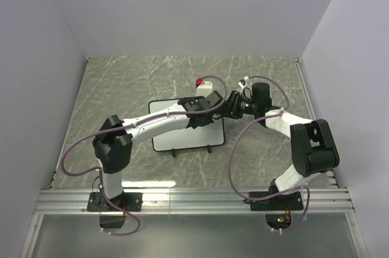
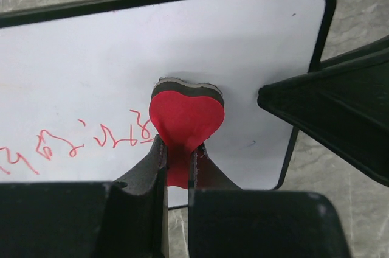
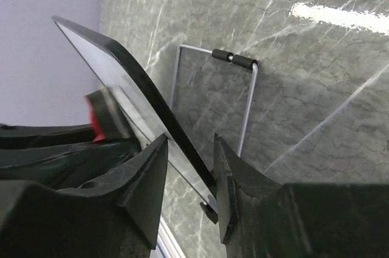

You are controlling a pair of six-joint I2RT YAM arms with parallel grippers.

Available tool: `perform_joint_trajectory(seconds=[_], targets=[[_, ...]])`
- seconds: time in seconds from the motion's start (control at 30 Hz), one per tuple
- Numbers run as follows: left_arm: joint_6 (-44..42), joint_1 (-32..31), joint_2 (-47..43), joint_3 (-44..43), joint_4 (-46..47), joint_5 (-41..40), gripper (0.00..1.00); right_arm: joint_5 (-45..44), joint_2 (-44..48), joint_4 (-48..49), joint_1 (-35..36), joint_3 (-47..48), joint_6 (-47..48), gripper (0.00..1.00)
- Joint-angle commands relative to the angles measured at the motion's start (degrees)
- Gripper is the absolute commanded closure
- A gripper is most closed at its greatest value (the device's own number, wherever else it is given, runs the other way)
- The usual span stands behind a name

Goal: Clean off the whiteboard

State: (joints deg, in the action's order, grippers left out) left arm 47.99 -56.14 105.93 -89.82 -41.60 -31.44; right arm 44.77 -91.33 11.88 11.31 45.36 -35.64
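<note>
Left end effector [image 2: 177, 151] holds eraser [image 2: 186, 112] on whiteboard [image 2: 91, 57].

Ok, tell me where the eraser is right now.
In the left wrist view the red eraser sits mid-frame, pinched in the left gripper and held against the whiteboard near its right edge, just right of the red scribbles.

Whiteboard [image 1: 188, 139] at the middle of the counter [image 1: 121, 81].
Heart-shaped eraser [image 2: 185, 115], in the left end effector [image 2: 178, 149], sits against its face; the right end effector [image 3: 189, 151] straddles its right edge.
</note>
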Motion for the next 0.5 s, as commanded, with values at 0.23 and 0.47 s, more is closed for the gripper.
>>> perform_joint_trajectory(seconds=[0.23, 0.47], targets=[[5.62, -0.81, 2.53, 7.46, 8.21, -10.82, 1.0, -4.96, 1.24, -15.47, 0.47, 3.5, 10.06, 1.0], [6.51, 4.36, -7.9, 22.46, 12.68, -12.24, 1.0, -6.01, 0.45, -17.68, 0.64, 3.15, 11.82, 1.0]])
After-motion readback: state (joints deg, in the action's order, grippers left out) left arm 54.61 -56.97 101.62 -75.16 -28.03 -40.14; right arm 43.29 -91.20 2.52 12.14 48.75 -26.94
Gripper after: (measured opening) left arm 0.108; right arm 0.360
